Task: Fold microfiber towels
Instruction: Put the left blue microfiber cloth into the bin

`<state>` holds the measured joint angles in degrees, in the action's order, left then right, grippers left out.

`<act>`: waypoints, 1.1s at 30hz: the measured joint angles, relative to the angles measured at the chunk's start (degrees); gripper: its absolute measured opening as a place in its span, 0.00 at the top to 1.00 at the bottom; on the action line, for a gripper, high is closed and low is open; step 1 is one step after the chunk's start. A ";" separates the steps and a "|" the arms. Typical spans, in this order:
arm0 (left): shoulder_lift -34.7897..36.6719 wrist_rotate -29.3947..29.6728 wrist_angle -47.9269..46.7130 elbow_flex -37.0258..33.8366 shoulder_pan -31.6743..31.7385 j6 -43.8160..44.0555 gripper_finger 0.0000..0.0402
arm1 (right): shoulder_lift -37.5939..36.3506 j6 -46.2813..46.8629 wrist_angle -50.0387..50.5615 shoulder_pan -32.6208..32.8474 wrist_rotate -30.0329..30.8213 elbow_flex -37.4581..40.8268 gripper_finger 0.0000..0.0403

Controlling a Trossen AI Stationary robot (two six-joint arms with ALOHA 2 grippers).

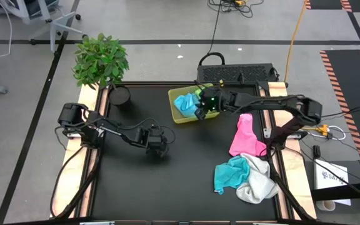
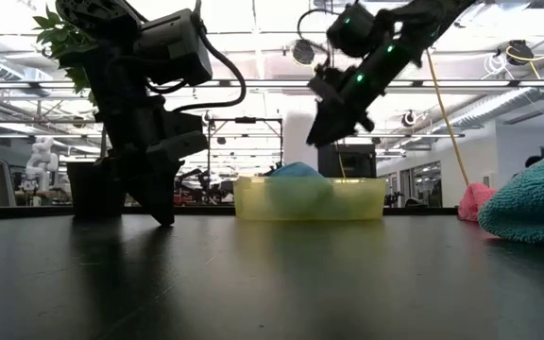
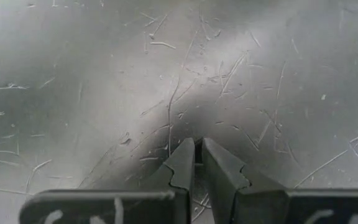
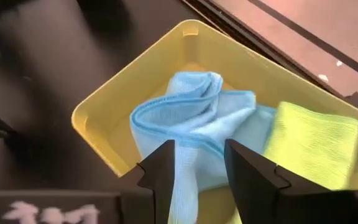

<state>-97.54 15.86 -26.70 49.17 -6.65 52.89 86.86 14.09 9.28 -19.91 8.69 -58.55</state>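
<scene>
My right gripper [image 4: 199, 168] hangs parted and empty just above the blue towel [image 4: 188, 121] in the tray [image 4: 98, 106]; I should lower and grasp it.

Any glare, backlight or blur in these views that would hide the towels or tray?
Low view: bright ceiling lights backlight both arms into silhouettes; the tray looks soft, and the teal towel at the edge is blurred. Left wrist view: sheen on the scratched table. Right wrist view: light blue towel and lime green towel evenly lit.
</scene>
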 joint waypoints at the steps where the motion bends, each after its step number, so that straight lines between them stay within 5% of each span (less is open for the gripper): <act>1: 0.00 -0.07 0.01 0.00 0.10 -0.05 0.91 | -1.02 0.02 0.97 0.00 0.00 0.01 0.67; 10: 0.02 -0.27 -0.01 0.02 0.88 -0.24 0.91 | -4.28 0.22 -1.23 0.83 -4.73 -0.02 0.68; 15: 0.20 -0.88 0.55 0.00 1.79 -0.25 0.91 | -2.19 0.25 -5.05 0.89 -13.48 -0.02 0.68; 26: 2.93 -3.23 1.65 -0.27 8.06 -2.26 0.91 | 4.58 -8.80 -4.37 0.87 -15.43 -9.18 0.69; 33: 3.31 -3.85 2.37 -0.15 8.28 -2.19 0.91 | 13.93 -16.53 9.12 0.58 -17.72 -21.16 0.95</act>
<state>-94.23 12.01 -24.33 49.01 1.63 50.70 100.79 -2.45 18.40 -19.33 -9.03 -79.71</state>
